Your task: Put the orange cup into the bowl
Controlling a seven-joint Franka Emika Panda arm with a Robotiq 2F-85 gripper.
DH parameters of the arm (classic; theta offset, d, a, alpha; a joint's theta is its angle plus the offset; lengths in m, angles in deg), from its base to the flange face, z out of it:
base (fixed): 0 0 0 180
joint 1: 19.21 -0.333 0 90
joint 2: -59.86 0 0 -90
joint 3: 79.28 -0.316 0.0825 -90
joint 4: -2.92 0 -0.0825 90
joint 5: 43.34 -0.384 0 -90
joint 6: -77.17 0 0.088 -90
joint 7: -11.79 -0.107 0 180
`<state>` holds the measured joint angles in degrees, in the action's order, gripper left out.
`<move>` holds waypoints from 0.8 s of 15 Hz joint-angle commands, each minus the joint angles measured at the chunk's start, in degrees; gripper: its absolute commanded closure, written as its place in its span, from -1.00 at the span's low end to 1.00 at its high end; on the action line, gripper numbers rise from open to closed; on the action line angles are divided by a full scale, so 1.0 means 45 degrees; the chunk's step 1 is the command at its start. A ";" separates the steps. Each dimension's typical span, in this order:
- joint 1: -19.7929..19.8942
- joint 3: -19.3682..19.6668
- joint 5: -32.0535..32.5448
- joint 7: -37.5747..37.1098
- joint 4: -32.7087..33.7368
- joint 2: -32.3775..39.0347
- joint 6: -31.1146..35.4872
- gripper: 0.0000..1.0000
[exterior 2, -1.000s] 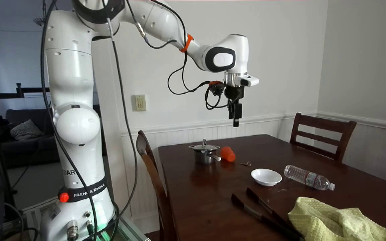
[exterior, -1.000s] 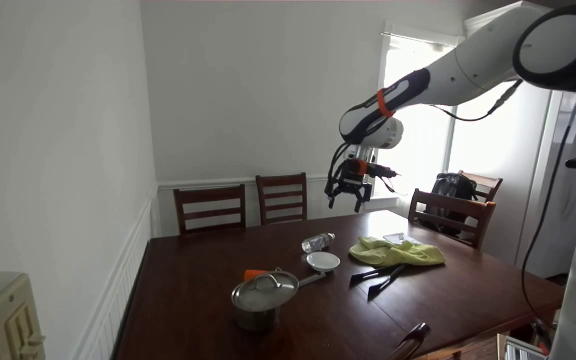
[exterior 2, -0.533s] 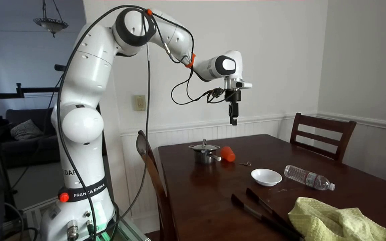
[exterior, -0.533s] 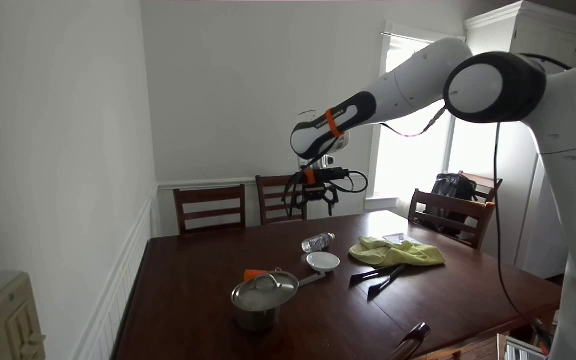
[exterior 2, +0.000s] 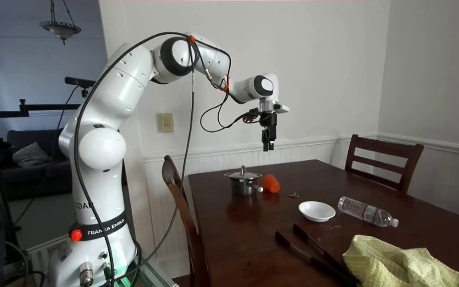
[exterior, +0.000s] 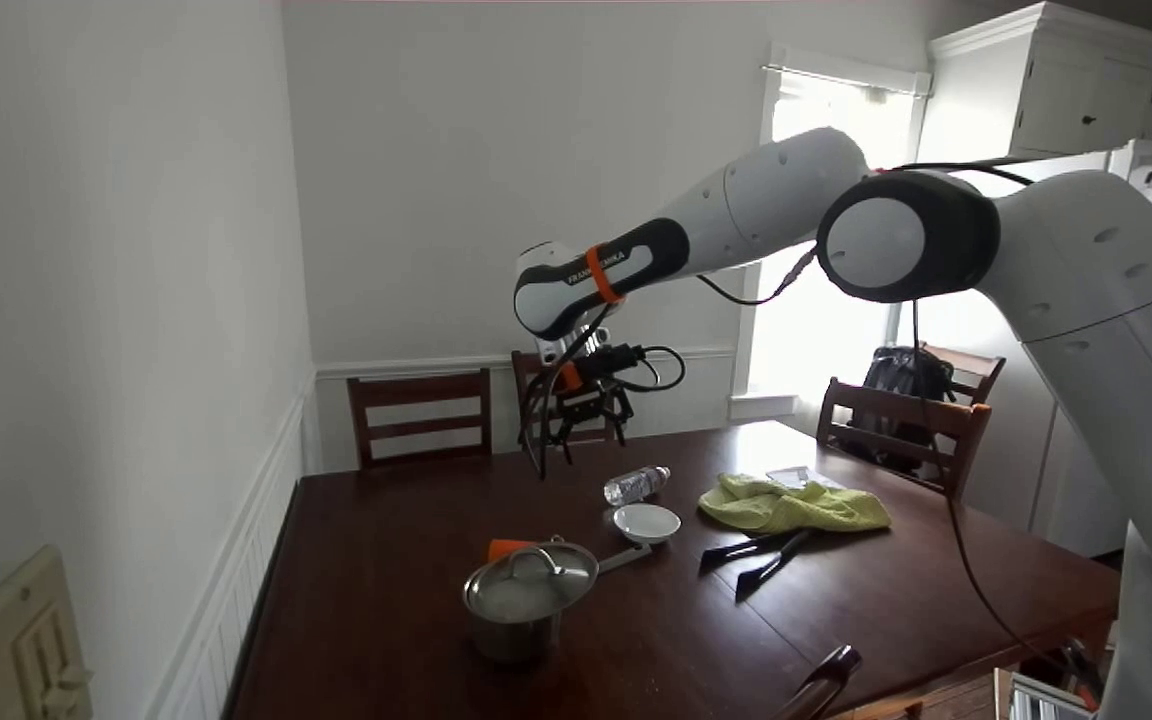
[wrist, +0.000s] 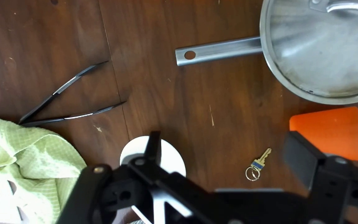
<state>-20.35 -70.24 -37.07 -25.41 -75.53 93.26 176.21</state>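
- Gripper (wrist: 224, 140), spread and holding nothing, has shifted nearer the pot (exterior 2: 240, 186).
- Cup (wrist: 329, 132) lies sideways just beside the pot.
- Judged: approach underway; placement in bowl (exterior 2: 317, 211) outstanding.

White arm (exterior 2: 128, 85) arched, wrist (exterior 2: 267, 85) bent, pincer (wrist: 224, 140) pointing down, jaws parted (quite widely)

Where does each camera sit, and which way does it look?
In an exterior view: beside the cream wall switch, looking over the round silver metal pot toward the bright window; the white arm extends from the picture's right.
In an exterior view: near the crumpled yellow-green cloth, facing the white wall; the arm shows from base to black jaws.
Wrist view: on the wrist, looking down at the tapered orange cup and round white bowl; open jaws show.
Both exterior views share pot, cup, bowl, cloth and arm.
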 commanded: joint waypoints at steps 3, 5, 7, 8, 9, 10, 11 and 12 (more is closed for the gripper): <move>0.0108 -0.0021 0.0020 0.0112 0.0117 0.0009 -0.0088 -1.00; 0.0052 -0.0152 0.0171 0.0525 0.1497 0.1048 0.0079 -1.00; -0.0044 -0.0322 0.0038 0.0830 0.3161 0.2182 -0.0227 -1.00; -0.0183 -0.0257 0.0109 0.0557 0.3717 0.2598 -0.0468 -1.00; -0.0199 -0.0308 0.0028 0.0647 0.4318 0.3019 -0.0492 -1.00; -0.0221 -0.0338 -0.0060 0.0694 0.4904 0.3456 -0.0787 -1.00; -0.0259 -0.0373 -0.0113 0.0776 0.5492 0.3930 -0.1322 -1.00; -0.0266 -0.0386 -0.0157 0.0773 0.6072 0.4465 -0.1884 -1.00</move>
<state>-21.84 -71.72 -37.09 -23.27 -59.52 105.34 174.75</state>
